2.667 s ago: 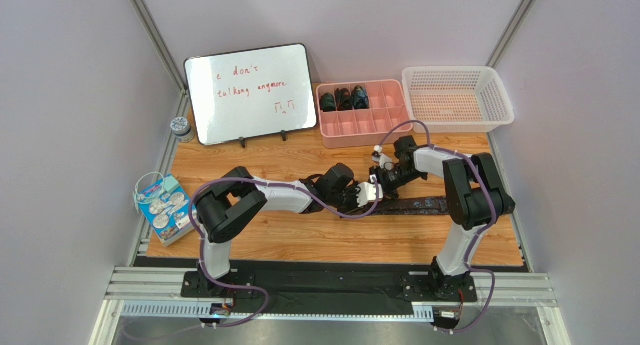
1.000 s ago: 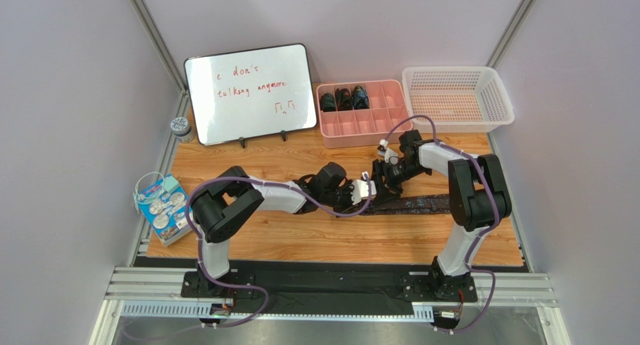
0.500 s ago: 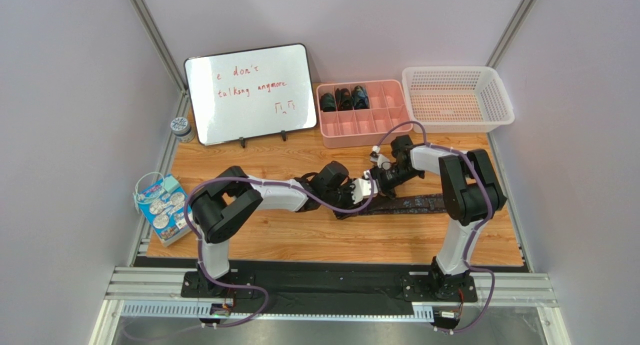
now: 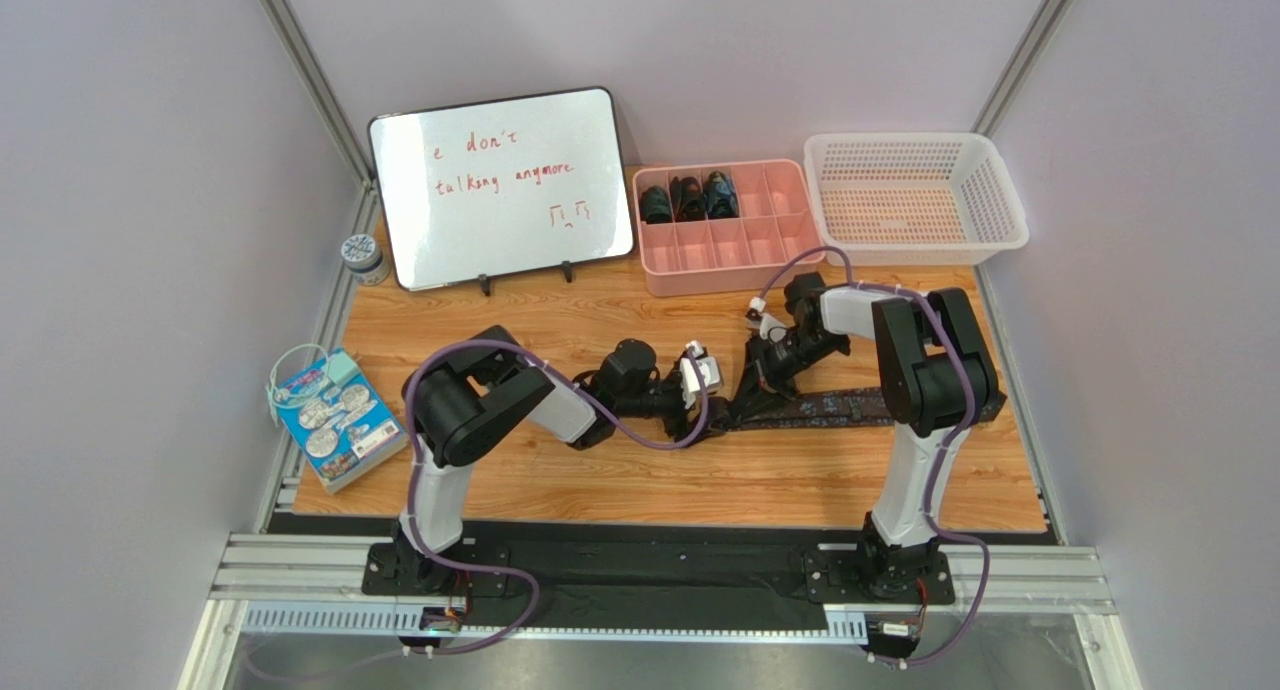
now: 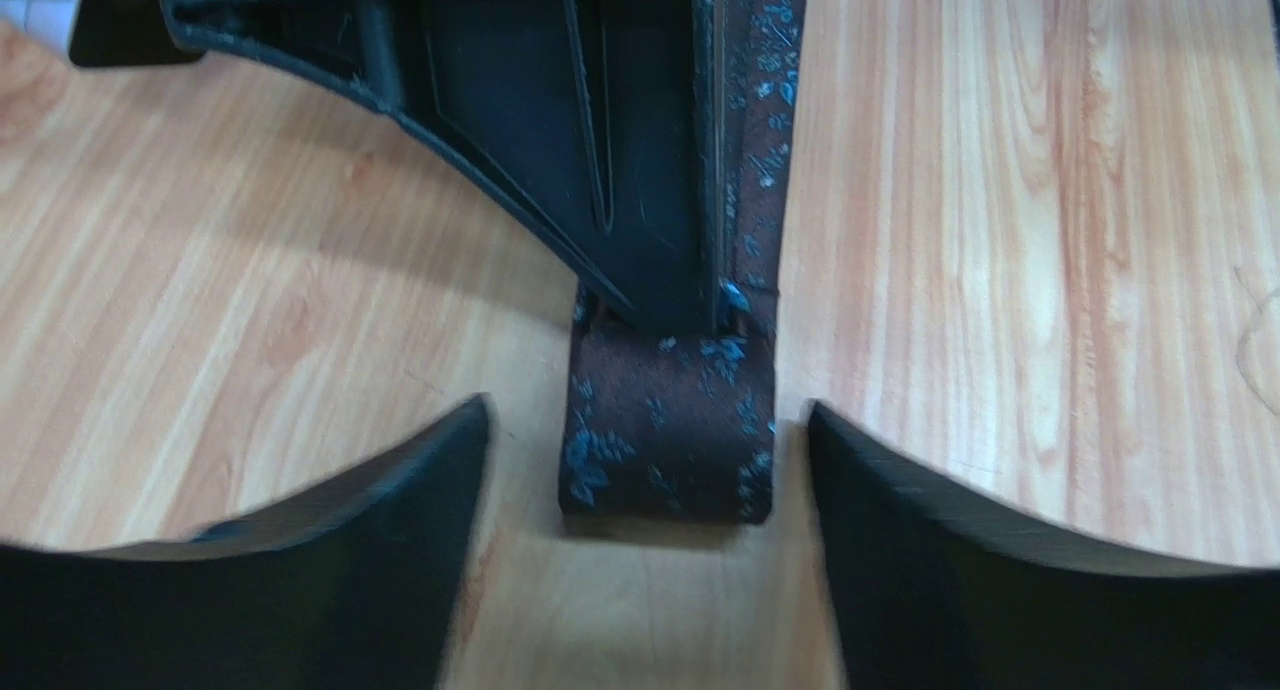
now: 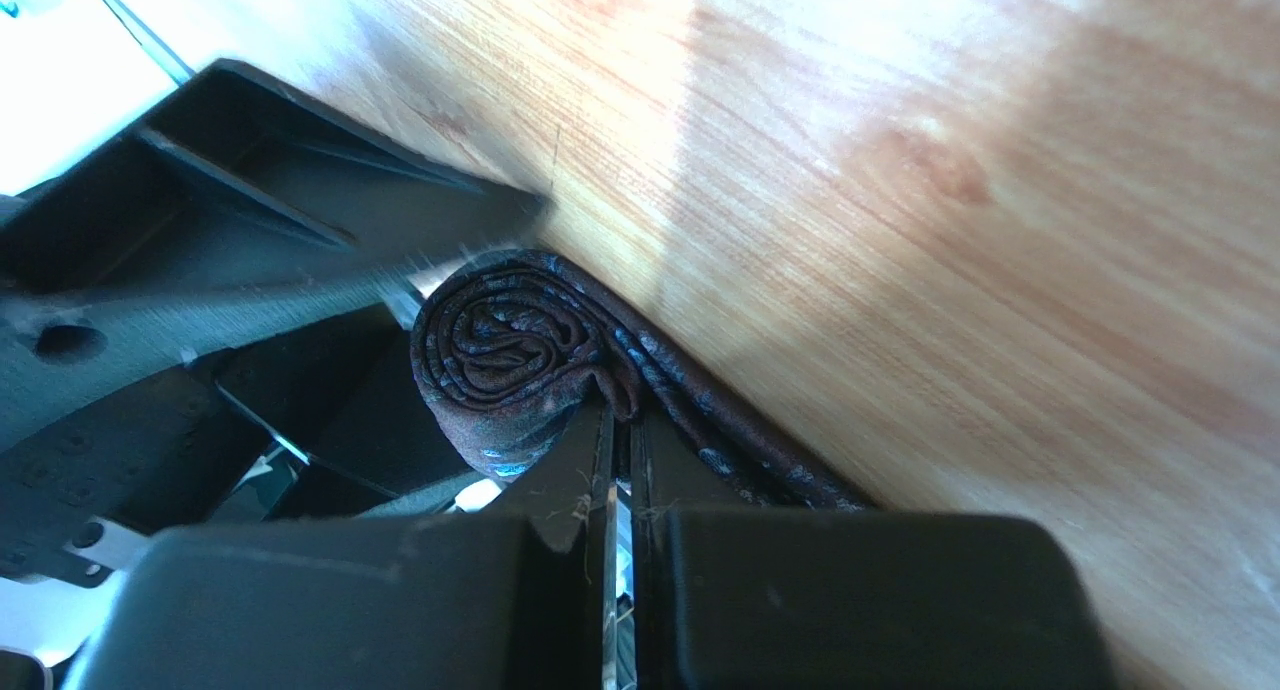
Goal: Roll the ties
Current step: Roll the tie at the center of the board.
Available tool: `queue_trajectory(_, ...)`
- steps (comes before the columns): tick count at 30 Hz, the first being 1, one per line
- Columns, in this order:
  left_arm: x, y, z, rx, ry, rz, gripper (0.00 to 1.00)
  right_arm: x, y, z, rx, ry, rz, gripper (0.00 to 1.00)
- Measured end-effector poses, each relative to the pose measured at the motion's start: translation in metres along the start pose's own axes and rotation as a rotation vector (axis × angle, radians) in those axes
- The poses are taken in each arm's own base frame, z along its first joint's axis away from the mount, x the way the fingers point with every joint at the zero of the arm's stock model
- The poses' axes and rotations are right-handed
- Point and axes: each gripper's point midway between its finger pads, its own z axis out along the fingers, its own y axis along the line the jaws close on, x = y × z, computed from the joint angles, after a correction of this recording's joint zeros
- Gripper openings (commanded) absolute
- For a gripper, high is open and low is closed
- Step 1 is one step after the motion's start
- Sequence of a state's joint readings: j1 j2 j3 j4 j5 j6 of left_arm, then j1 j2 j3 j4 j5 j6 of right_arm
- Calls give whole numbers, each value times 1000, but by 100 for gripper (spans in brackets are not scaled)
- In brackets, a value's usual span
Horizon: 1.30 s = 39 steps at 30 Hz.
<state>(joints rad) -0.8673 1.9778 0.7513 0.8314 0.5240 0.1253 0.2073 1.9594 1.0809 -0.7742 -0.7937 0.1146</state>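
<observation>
Leftward since the earlier frame: left gripper (image 5: 646, 413), fingers spread clear of the tie (image 5: 669, 450), lower centre; right gripper (image 6: 619, 428), fingers pressed together at its coil, I judge to stop unrolling

A white rectangular whiteboard with a black frame (image 4: 501, 188), propped at the back left of the wooden tabletop (image 4: 601, 488), carried red handwriting in two lines: "e don't" above "talking anymore". A small red squiggle beneath them could not be read. Print on the blue flat packet (image 4: 334, 417) at the left edge was too small to read.
</observation>
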Motion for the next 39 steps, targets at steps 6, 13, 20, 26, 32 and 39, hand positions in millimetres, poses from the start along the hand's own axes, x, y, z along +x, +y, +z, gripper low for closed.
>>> queue_trajectory(6,-1,-2,7,30,0,49,15,0,0,0,-1,-2,-3,8)
queue_trajectory(13,-2,-4,5,27,146,117,8,-2,2,-5,32,-25,-39,36)
queue_trajectory(20,0,-3,0,18,279,149,7,-7,8,-36,62,-105,-105,47)
queue_trajectory(26,0,-3,1,20,348,130,8,-4,24,-44,1,-143,-111,50)
queue_trajectory(32,0,-2,2,24,375,112,14,9,23,-24,-12,-78,-95,25)
queue_trajectory(39,1,-1,1,24,376,112,53,8,23,-18,-16,-54,-87,0)
